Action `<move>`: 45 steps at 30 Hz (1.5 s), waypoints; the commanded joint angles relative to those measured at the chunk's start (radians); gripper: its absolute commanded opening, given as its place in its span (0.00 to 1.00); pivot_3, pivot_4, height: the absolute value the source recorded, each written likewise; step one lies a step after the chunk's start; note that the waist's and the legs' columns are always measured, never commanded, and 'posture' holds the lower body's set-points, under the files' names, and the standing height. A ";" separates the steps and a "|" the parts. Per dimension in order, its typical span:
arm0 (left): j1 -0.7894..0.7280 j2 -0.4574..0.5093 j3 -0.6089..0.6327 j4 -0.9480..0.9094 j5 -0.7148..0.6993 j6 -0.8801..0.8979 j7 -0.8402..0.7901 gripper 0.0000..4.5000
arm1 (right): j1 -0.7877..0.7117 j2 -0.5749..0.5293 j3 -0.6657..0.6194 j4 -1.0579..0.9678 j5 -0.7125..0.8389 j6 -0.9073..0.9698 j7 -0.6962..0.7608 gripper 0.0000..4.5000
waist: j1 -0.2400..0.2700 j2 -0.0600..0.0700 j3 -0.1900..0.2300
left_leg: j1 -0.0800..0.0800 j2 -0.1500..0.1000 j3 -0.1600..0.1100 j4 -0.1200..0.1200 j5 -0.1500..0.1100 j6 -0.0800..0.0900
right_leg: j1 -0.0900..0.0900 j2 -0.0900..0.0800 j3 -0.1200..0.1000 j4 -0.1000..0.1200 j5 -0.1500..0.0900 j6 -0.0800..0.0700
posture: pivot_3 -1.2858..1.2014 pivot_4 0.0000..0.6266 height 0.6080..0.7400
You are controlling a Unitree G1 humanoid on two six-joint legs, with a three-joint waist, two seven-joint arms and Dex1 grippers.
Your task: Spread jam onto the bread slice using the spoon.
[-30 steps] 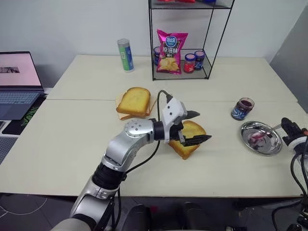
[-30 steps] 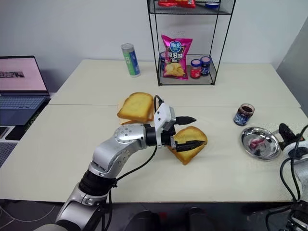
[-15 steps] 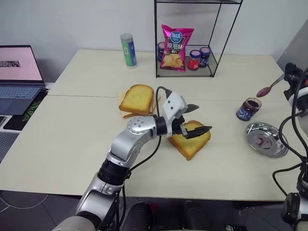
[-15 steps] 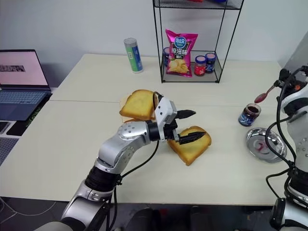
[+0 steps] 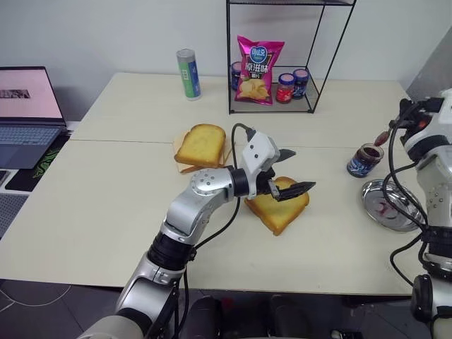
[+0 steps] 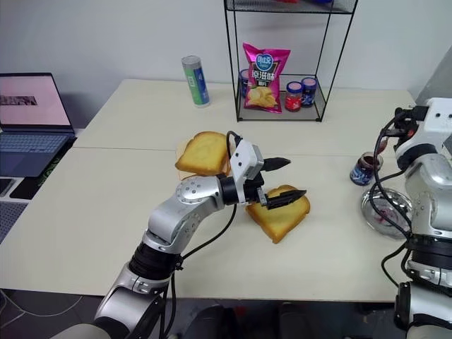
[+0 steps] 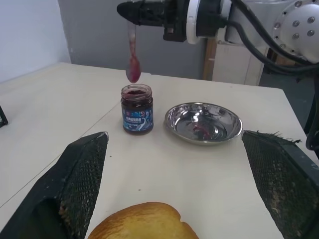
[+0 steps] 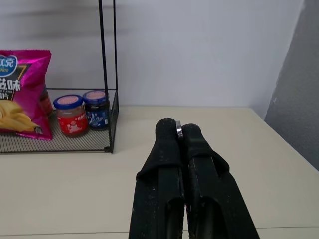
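Dangling bowl-down from the pinched-shut right gripper (image 7: 130, 11), the spoon (image 7: 132, 55) hangs straight above the jam (image 7: 137, 109), far right; the left gripper (image 5: 289, 171), jaws wide apart, straddles the bread slice (image 5: 277, 206).

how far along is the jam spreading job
Done: the right gripper is shut on the spoon, whose bowl is stained red. In hand: the spoon hangs bowl-down just above the open jam jar, and the left gripper stands open over the bread slice. Left: the slice's top shows no jam, so all spreading remains.
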 commanded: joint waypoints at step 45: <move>-0.024 0.016 0.011 -0.056 0.001 0.011 -0.002 1.00 | -0.043 0.157 -0.231 0.044 0.113 0.077 -0.103 0.01 | 0.000 0.001 -0.001 | 0.003 0.000 0.001 0.002 0.000 0.000 | 0.000 0.000 0.002 0.008 0.000 0.000 | 0.52 0.24 1.00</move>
